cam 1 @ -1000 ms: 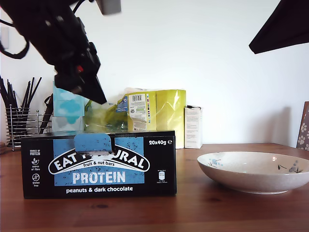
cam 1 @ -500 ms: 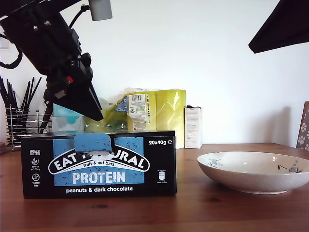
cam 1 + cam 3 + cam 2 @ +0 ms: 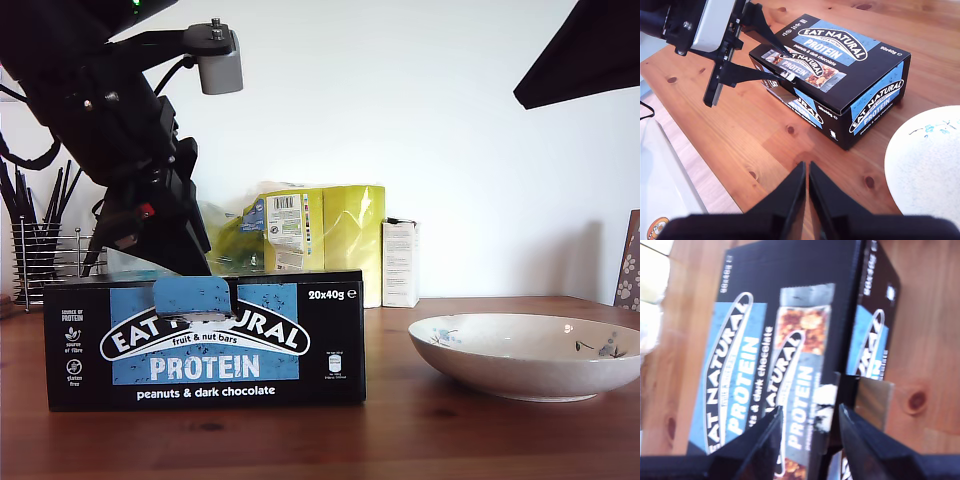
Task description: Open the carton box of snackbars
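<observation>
box (image 3: 205,340): shut, under my first gripper (image 3: 807,432) | first gripper: released, at box top | my second gripper (image 3: 807,172): clenched, empty, above desk (image 3: 755,145)

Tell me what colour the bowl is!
The bowl is white with small blue flowers, clearest in the exterior view.

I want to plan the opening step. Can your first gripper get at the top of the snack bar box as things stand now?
Probably yes. My first gripper is open and sits right over the top of the box, near its rear edge; nothing stands between them. My second gripper is shut and apart, over bare table.
</observation>
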